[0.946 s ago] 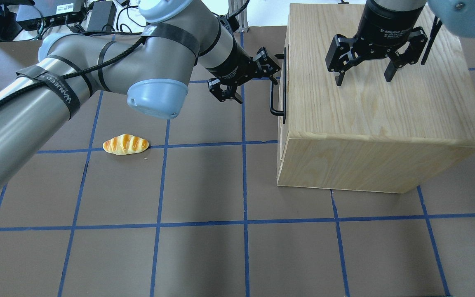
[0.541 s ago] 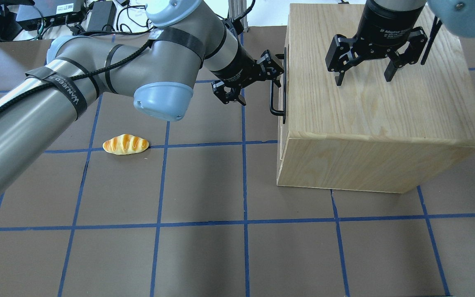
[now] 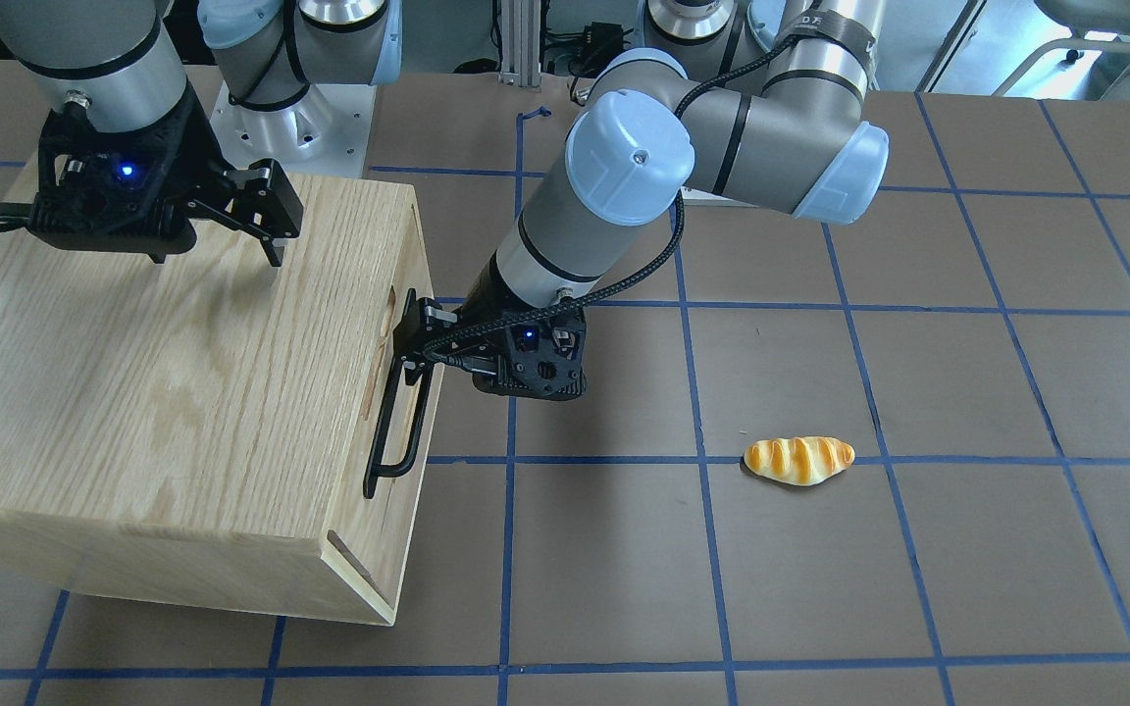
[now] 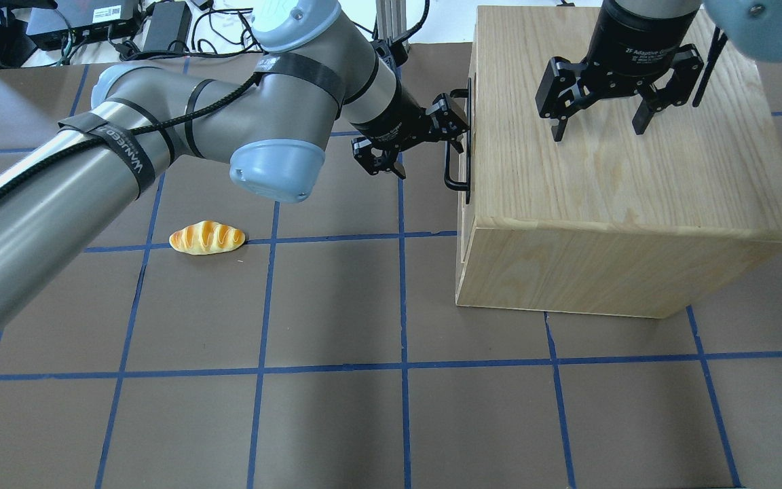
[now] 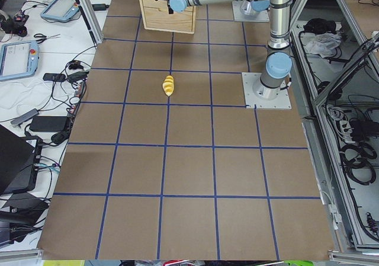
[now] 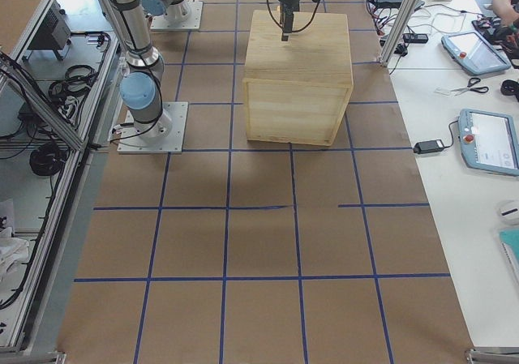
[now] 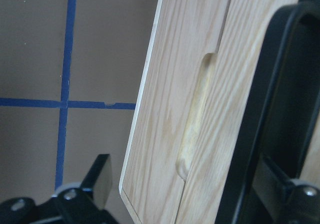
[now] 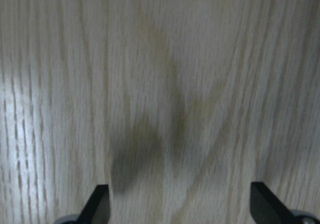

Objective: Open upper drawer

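Pre-grasp: past the bread roll [image 4: 207, 238] lying before the cabinet [image 4: 622, 190], the left gripper [image 4: 430, 155], fingers wide, straddles the handle [image 7: 260, 124] of the upper drawer [image 7: 219, 139], flush in the cabinet's front, so closing then pulling should follow; the right gripper [image 4: 598, 132], fingers also wide, hangs above the cabinet.

Bright overhead light is washing everything evenly; soft shadows are pooling on the brown blue-gridded counter [image 4: 337, 305]; close wrist views are coming through blurred, slightly dim.
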